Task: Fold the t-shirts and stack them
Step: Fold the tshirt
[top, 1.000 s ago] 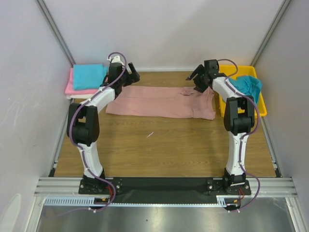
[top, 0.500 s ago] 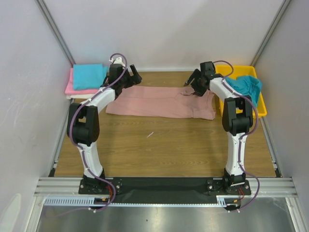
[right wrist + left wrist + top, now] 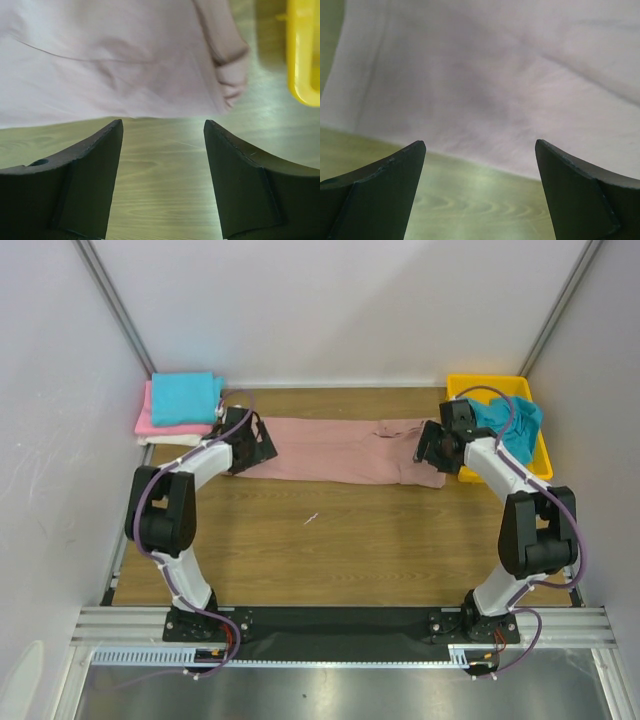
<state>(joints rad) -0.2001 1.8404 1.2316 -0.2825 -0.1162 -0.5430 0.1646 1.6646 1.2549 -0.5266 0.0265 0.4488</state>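
The dusty-pink t-shirt lies flat as a long strip across the back of the table. My left gripper is open and low at its left end. In the left wrist view the gripper has bare wood between its fingers and the shirt's edge just ahead. My right gripper is open at the shirt's right end. In the right wrist view the gripper is over wood, with the shirt's near edge and folded sleeve just ahead. Both grippers are empty.
A folded teal shirt lies on a folded bright pink one at the back left. A yellow tray at the back right holds a crumpled teal shirt; the tray's rim shows in the right wrist view. White walls close three sides.
Both arms have swung from the shirt's far edge toward the near side at its two ends, and the left one has come down low. Both grippers stay open. The shirt has barely moved.
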